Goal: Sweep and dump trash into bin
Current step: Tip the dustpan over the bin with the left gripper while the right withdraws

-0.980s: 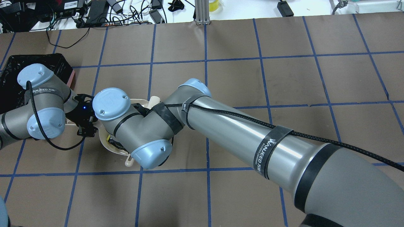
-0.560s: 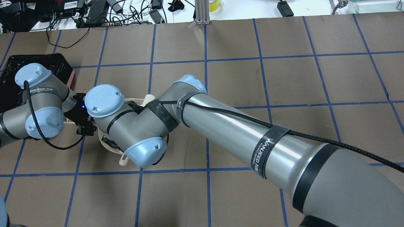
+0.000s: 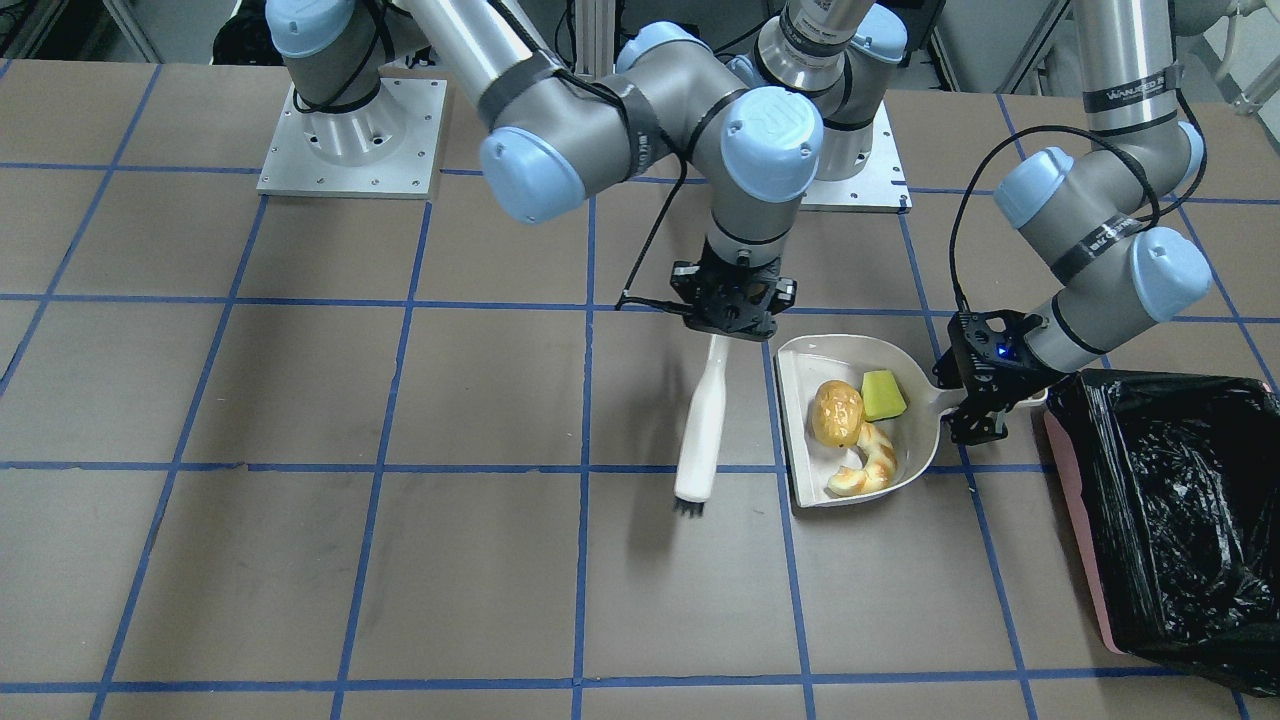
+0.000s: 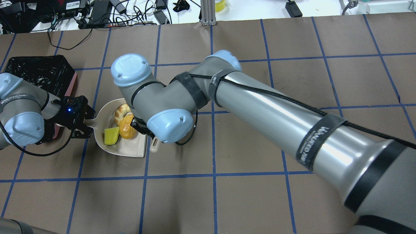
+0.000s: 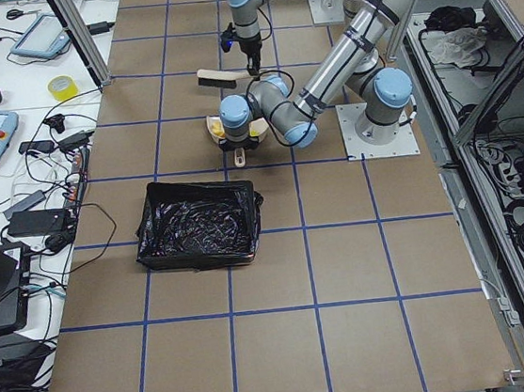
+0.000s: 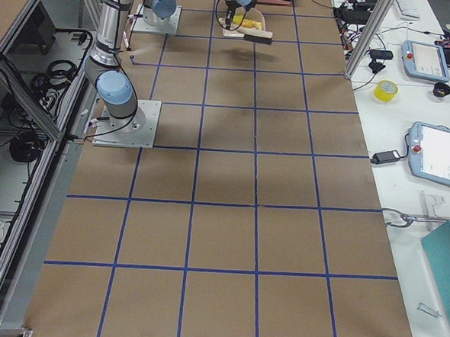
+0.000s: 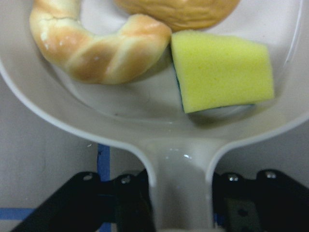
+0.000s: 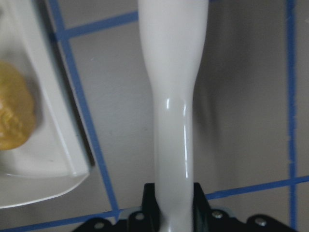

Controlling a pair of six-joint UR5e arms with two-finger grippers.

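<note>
The cream-white dustpan lies on the table and holds all three trash items: the golden-brown potato lump, the pale croissant piece and the yellow sponge. My left gripper is shut on the dustpan's handle. The pan also shows in the overhead view, with the left gripper at its left. My right gripper is shut on a white brush and holds it just beside the pan's open edge, bristles off the pan. The black-lined pinkish bin stands just beyond the left gripper.
In the overhead view the bin sits at the table's left edge, with my left arm over its near corner. The right arm's wrist hangs over the pan's right side. Cables and electronics lie beyond the far table edge.
My right arm has swung away toward the far side with the brush, uncovering the dustpan and the trash in it. My left arm has shifted only slightly with the dustpan.
</note>
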